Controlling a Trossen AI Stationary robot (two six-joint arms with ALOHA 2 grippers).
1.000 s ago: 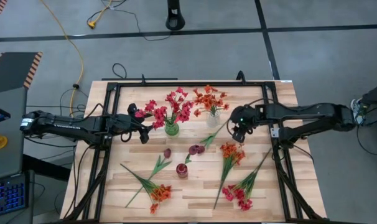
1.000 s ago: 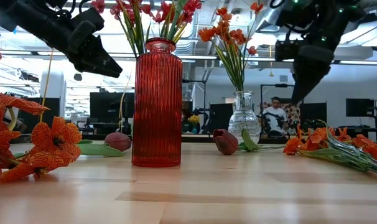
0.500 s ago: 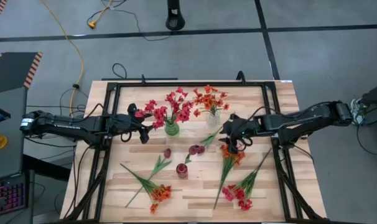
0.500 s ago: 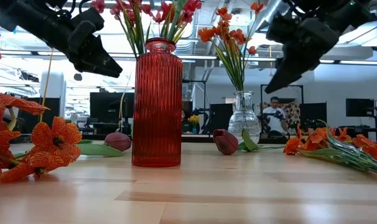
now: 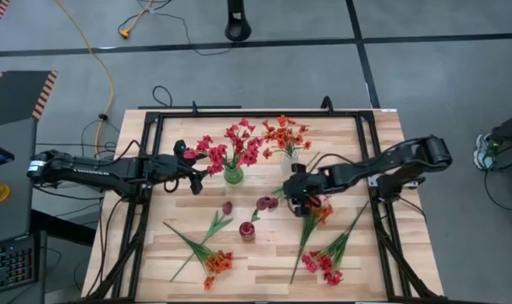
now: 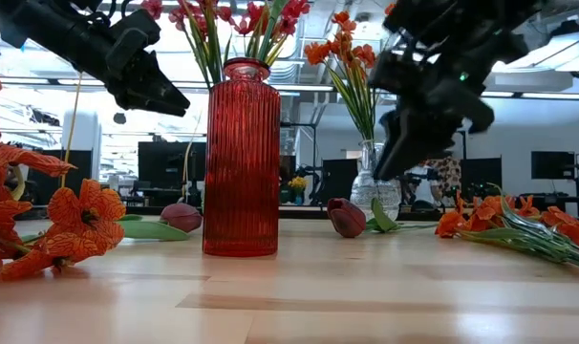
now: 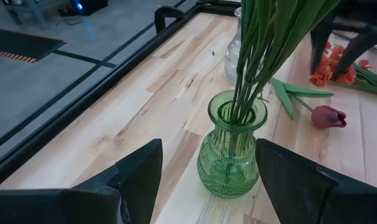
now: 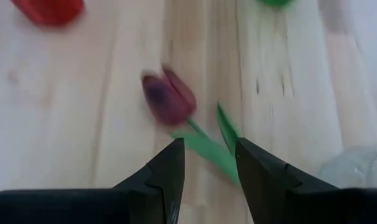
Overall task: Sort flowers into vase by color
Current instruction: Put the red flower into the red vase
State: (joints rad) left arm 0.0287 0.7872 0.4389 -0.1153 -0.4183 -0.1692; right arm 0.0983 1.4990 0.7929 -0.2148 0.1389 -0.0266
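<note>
Right gripper [image 5: 291,191] spread above maroon tulip [image 8: 170,96] mid-table, I'm lining up. Left gripper [image 7: 204,180] spread beside green vase [image 7: 231,148]. Pink, orange partly vased; several flowers [image 5: 324,257] left.

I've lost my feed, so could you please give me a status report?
Right gripper open above dark maroon tulip bud on table. Left gripper open beside green glass vase. Nothing blocking.

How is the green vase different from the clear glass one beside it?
The green vase is tinted green and holds pinkish-red flowers; the clear vase is colourless and holds orange flowers. The left gripper waits beside the green vase, its jaws apart, while the right gripper works nearer the clear one. Both vases stand upright on the table.
</note>
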